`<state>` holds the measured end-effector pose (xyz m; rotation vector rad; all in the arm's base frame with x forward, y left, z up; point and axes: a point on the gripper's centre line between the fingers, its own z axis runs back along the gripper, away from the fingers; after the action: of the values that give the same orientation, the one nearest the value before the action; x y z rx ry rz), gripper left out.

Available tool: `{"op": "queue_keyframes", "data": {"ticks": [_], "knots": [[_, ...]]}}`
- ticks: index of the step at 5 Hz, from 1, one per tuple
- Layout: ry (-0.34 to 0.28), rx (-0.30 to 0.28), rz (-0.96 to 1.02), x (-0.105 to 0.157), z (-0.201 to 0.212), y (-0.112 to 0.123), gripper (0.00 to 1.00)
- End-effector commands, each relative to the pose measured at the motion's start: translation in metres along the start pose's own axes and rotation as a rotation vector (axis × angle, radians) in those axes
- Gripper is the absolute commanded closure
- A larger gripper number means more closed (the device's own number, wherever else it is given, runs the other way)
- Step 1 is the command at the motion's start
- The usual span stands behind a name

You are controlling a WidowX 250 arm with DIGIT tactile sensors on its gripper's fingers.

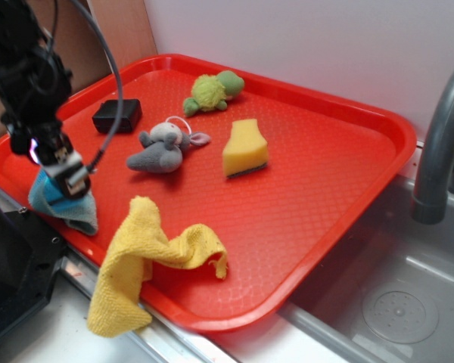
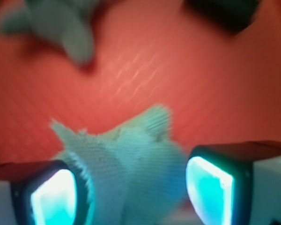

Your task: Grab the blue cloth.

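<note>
The blue cloth (image 1: 66,213) is a small teal terry rag at the left edge of the red tray (image 1: 325,189). It is bunched up into a peak under my gripper (image 1: 69,181). In the wrist view the blue cloth (image 2: 131,154) fills the gap between my two fingers, and my gripper (image 2: 136,183) is shut on it. The cloth presses against the left finger and reaches the right one. Its lower folds still hang down to the tray rim.
A yellow knitted cloth (image 1: 147,253) drapes over the tray's front rim just right of my gripper. A grey plush mouse (image 1: 160,149), a black block (image 1: 117,115), a green plush turtle (image 1: 212,91) and a yellow sponge (image 1: 244,147) lie on the tray. A sink (image 1: 393,302) and faucet (image 1: 439,151) are at the right.
</note>
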<state>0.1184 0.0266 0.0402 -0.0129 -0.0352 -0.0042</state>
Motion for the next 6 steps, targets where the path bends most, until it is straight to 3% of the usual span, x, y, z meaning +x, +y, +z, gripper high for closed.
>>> {"op": "queue_keyframes", "data": {"ticks": [1, 2, 5, 6], "knots": [[0.017, 0.007, -0.035, -0.003, -0.025, -0.01, 0.0], [-0.001, -0.005, -0.028, -0.005, -0.017, -0.01, 1.0], [-0.013, 0.002, -0.034, -0.008, 0.017, 0.0, 1.0], [-0.065, -0.002, -0.016, 0.006, 0.046, -0.001, 1.0]]}}
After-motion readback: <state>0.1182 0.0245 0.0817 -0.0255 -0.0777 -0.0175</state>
